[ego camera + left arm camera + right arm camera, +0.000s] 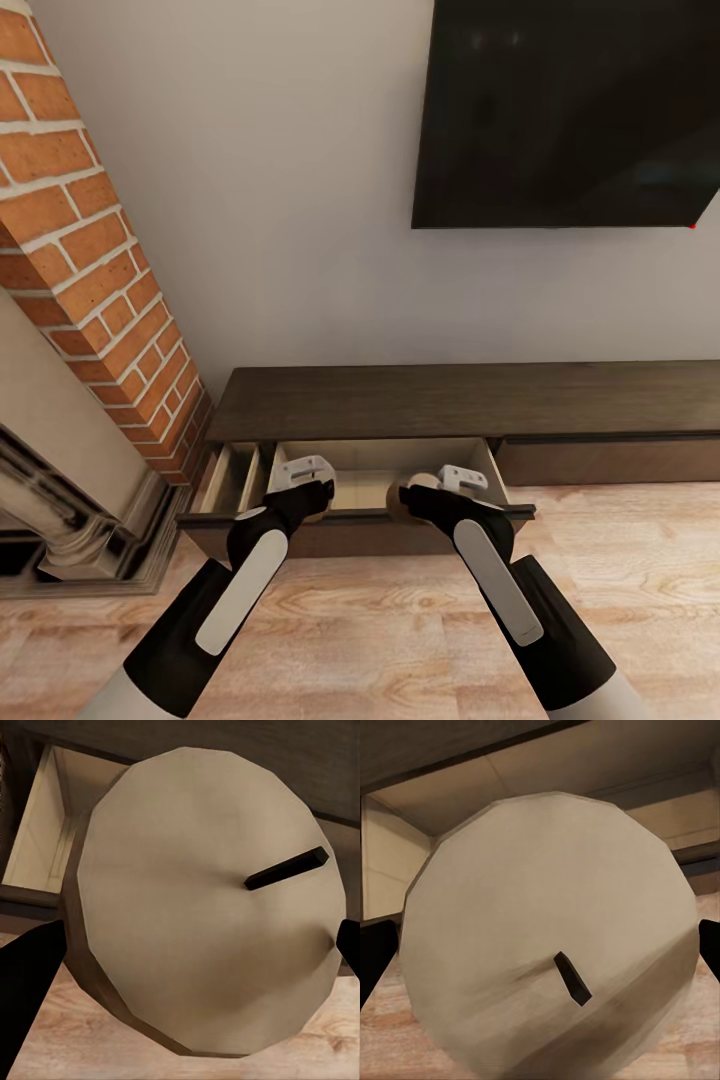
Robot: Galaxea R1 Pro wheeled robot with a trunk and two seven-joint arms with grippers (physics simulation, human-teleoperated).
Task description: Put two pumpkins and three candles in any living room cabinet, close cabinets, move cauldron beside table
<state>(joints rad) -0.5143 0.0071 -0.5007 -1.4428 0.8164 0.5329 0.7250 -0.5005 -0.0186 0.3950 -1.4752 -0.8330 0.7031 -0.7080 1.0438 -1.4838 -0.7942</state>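
Two stubby tan-beige cylindrical candles are clamped, one in the left gripper (308, 497) (left candle (206, 907)) and one in the right gripper (432, 492) (right candle (547, 937)), both over the open pale-lined drawer (365, 480) of the long dark-brown wooden cabinet (470, 400). Its front edge lies beneath both wrists. A red brick column (90, 250) stands to the left and a black wall-mounted screen (570, 110) hangs above.

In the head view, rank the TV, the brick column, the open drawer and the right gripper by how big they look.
1. TV, cut off by the frame edge.
2. Brick column. It looks close to the TV, and being nearer the camera makes the order unsure.
3. Open drawer of the cabinet.
4. Right gripper, holding a candle.
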